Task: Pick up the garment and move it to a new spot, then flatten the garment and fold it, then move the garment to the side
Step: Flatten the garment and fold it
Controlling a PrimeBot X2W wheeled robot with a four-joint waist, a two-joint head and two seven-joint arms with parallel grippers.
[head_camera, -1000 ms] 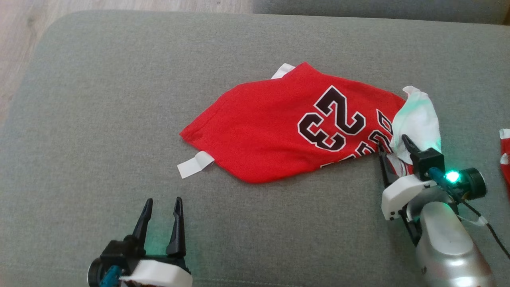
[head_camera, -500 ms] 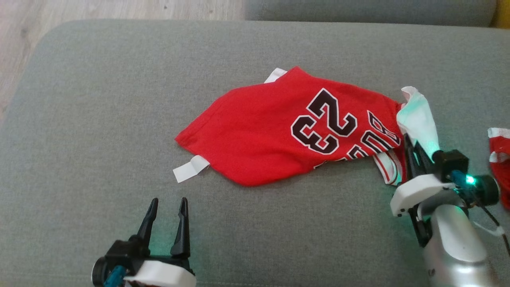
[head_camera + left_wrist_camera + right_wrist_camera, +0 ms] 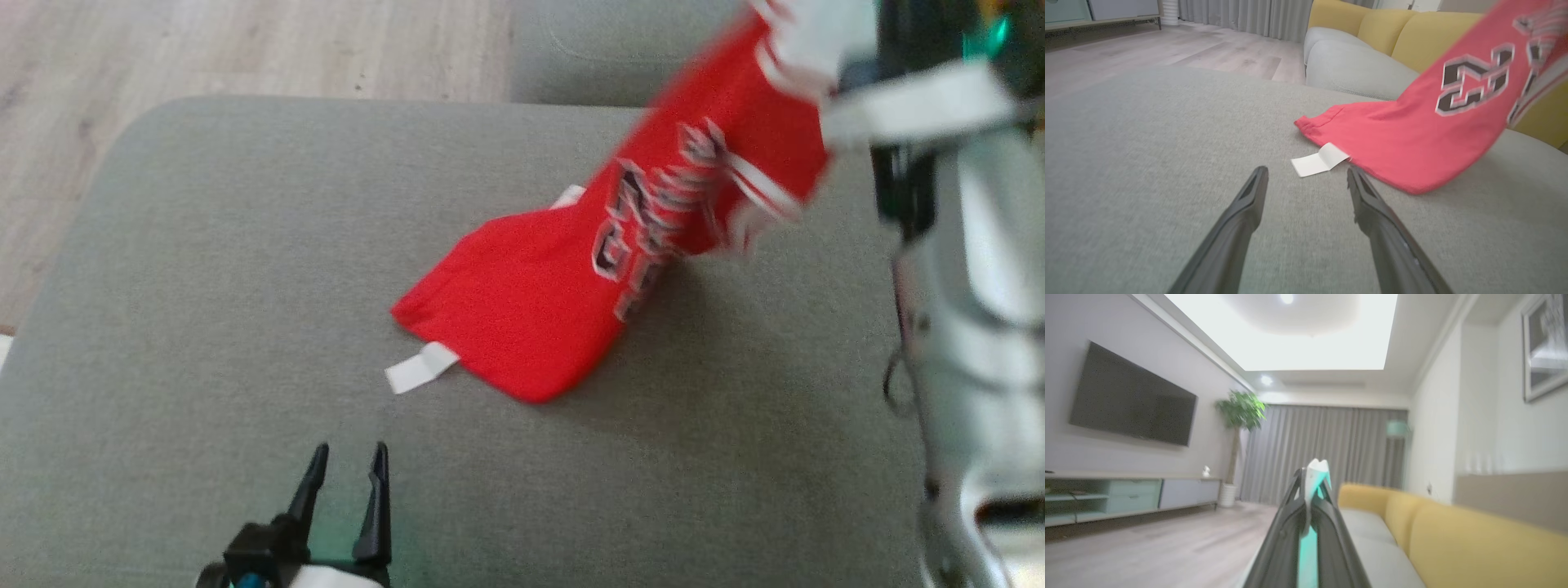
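Red garment (image 3: 531, 327) half aloft in tight jaws of right gripper (image 3: 1312, 475); left gripper (image 3: 1307, 170) jaws apart, empty.

The garment (image 3: 522, 327) was soft, matt red cloth; its white label (image 3: 420, 367) looked papery, perhaps stiff cloth. The cushion (image 3: 204, 286) was coarse grey woven fabric. The left tool (image 3: 349, 449) was matt dark plastic, the right forearm (image 3: 971, 269) glossy silver, the floor (image 3: 245, 41) pale wood

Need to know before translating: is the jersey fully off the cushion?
No, the lower end of the jersey lies on the grey cushion, with its white tag.
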